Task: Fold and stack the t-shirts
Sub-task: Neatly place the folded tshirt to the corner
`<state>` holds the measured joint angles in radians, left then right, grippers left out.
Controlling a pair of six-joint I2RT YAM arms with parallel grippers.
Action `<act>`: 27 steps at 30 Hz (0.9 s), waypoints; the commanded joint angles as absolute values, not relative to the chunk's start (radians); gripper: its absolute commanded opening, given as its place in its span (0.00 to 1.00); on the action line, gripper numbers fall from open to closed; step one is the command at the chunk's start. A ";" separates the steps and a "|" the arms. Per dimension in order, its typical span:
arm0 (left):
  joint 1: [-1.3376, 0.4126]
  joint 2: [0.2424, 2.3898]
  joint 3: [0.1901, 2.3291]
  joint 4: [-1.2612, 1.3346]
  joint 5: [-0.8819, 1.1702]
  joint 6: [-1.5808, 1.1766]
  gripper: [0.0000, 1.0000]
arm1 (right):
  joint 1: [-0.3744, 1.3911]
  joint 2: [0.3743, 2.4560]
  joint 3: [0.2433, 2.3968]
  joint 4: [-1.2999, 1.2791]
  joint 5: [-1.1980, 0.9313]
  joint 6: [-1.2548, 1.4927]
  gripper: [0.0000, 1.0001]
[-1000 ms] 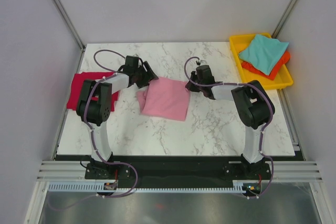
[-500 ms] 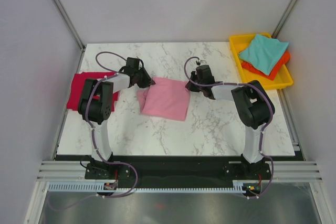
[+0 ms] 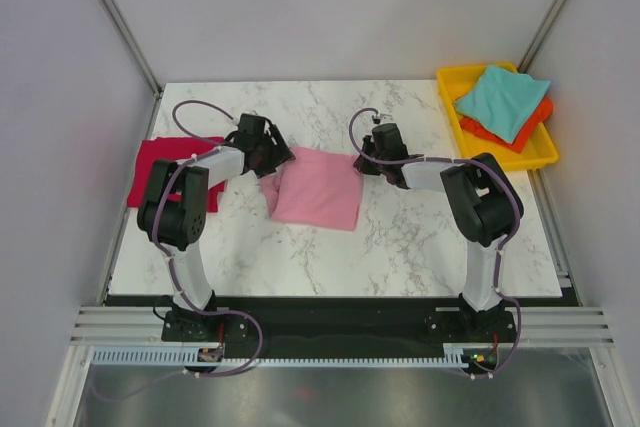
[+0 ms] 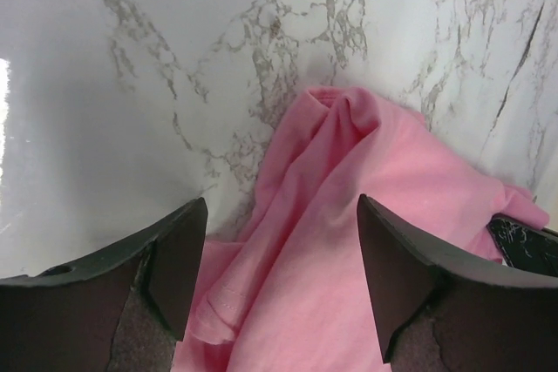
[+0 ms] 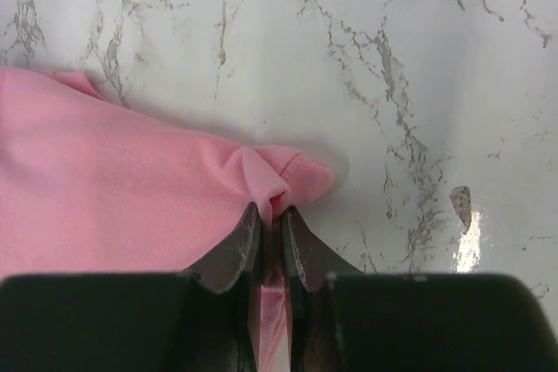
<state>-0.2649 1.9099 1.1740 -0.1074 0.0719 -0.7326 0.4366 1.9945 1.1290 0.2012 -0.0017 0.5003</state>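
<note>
A folded light pink t-shirt (image 3: 318,187) lies mid-table. My left gripper (image 3: 277,156) hovers open over its left far corner, pink cloth (image 4: 349,241) lying between the spread fingers without being pinched. My right gripper (image 3: 362,161) is shut on a pinch of the pink t-shirt's right far corner (image 5: 272,182). A crimson red t-shirt (image 3: 152,167) lies flat at the table's left edge, partly under the left arm. A teal t-shirt (image 3: 500,99) rests on an orange t-shirt (image 3: 530,124) at the far right.
The teal and orange shirts sit in a yellow plastic tray (image 3: 448,78) at the far right corner. White marble tabletop (image 3: 400,247) stretches toward the near edge. Grey walls with metal posts enclose the table on three sides.
The left gripper closed briefly at the pink shirt's left corner, then opened again and shifted slightly. The right gripper kept its hold unmoved.
</note>
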 commanded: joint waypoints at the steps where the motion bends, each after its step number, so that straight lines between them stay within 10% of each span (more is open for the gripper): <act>1: -0.256 1.885 1.184 -0.138 -0.018 -0.706 0.78 | 0.436 1.980 1.138 0.117 0.038 0.468 0.00; 14: -0.267 2.062 1.289 -0.140 0.153 -0.692 0.67 | 0.436 1.987 1.141 0.117 0.018 0.471 0.00; 27: -0.270 2.033 1.246 -0.049 0.231 -0.687 0.02 | 0.488 1.977 1.144 0.137 0.049 0.437 0.00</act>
<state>-0.2649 2.0304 1.2823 -0.0853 0.1677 -0.7128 0.4541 1.9942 1.1343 0.1936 0.0177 0.4816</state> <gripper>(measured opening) 0.038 0.173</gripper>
